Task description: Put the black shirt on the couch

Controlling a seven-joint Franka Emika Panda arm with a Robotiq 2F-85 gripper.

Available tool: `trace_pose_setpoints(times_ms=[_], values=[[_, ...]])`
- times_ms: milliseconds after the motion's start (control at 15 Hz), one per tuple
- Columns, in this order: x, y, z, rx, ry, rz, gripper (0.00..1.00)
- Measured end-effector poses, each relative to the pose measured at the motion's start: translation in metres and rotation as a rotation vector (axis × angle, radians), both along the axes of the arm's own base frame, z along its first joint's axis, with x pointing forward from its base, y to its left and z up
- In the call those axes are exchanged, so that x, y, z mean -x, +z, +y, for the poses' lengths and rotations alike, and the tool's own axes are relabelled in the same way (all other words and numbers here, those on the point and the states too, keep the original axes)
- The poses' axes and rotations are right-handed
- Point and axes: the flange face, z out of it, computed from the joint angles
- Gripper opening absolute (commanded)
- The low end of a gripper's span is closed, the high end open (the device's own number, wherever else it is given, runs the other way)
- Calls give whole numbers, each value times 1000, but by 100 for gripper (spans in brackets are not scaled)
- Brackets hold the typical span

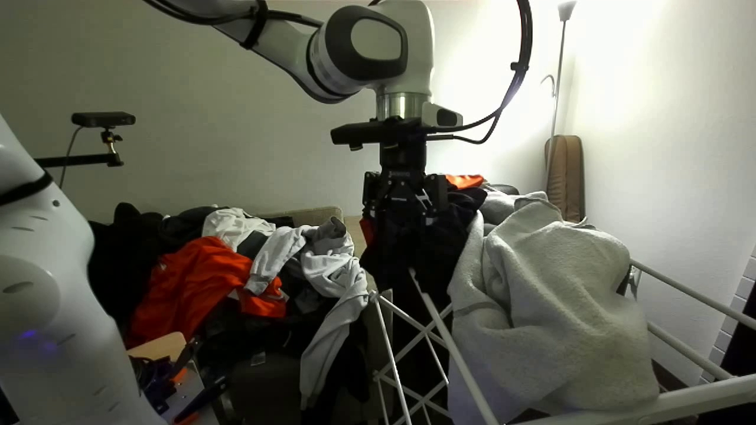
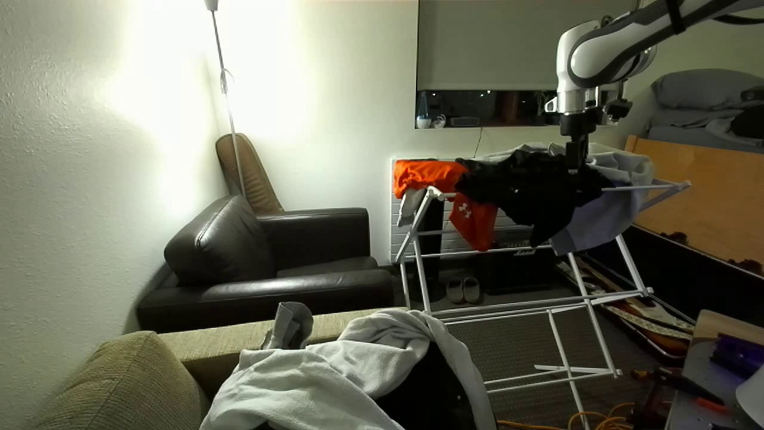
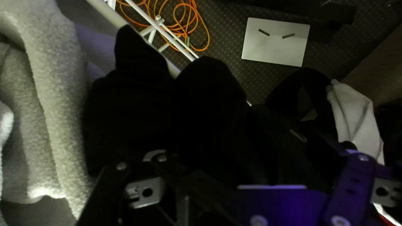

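The black shirt (image 1: 440, 251) hangs limp over the white drying rack (image 2: 507, 303); it also shows in an exterior view (image 2: 528, 191) and fills the middle of the wrist view (image 3: 135, 103). My gripper (image 1: 404, 219) points down at the shirt and looks open, with black cloth below and between its fingers; the tips are hard to make out. It also shows in an exterior view (image 2: 576, 166). A low dark leather armchair (image 2: 310, 292) stands against the wall. An olive-beige couch (image 2: 119, 376) bears piled clothes. I cannot tell which of these two is meant.
An orange-red garment (image 2: 427, 173) and a big pale grey sheet (image 1: 549, 307) hang on the rack either side of the shirt. White, orange and black clothes (image 1: 198, 277) are piled on the olive couch. Orange cable (image 3: 188, 22) and a silver laptop (image 3: 274, 42) lie on the floor.
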Motion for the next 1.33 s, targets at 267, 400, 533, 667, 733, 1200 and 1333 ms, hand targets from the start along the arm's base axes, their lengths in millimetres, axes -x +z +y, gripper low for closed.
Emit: trace_pose_setpoints(times_ms=[267, 400, 533, 667, 733, 1200, 1333], values=[[0, 0, 0, 0, 0, 0, 100], [0, 0, 0, 0, 0, 0, 100], [0, 0, 0, 0, 0, 0, 100], [0, 0, 0, 0, 0, 0, 100], [0, 0, 0, 0, 0, 0, 100], [-3, 0, 10, 3, 20, 0, 100], [-7, 1, 23, 7, 45, 0, 100]])
